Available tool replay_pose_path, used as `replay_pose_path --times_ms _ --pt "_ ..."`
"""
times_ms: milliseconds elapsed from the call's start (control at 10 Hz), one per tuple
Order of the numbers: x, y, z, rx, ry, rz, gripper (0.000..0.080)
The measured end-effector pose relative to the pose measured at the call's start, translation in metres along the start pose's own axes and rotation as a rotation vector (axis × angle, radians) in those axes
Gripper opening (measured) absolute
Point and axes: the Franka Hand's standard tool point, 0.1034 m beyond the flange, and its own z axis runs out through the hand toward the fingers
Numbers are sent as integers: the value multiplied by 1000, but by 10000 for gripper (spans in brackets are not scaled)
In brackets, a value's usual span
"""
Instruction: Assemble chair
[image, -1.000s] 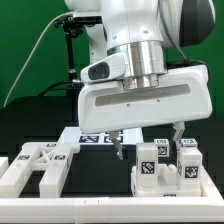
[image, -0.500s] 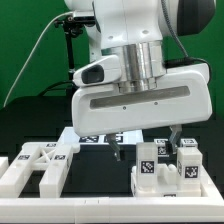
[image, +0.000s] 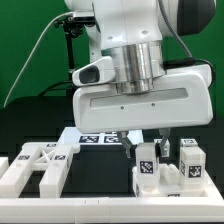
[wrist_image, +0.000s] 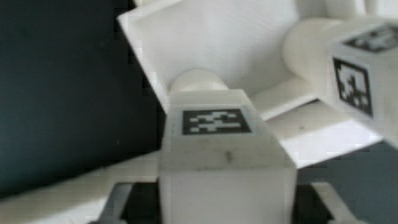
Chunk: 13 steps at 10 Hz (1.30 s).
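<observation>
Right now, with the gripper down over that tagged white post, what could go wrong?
1. The gripper straddles the tagged post, and a second tagged part stands close beside it on the exterior view's right. A finger might knock that one.
2. The fingers are closed on the tagged post, but an uneven hold could tilt or shove it instead of gripping it squarely.
</observation>
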Motion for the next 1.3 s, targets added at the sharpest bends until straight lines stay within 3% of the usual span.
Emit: replay_pose_path --times_ms 200,400,600,700,800,900,1000,1200,1300 --pt "3 0 2 2 27 340 286" --pt "5 3 2 34 9 722 287" --pt "5 4 2 37 8 763 287" --pt "5 4 2 38 8 735 287" --pt "5 3 2 31 12 630 387" --pt "3 -1 3 28 14 460 536" --pt "1 -5 3 17 19 277 615" --pt "-2 -6 4 -9 8 -94 639" --pt "-2 -5 4 -9 9 -155 648"
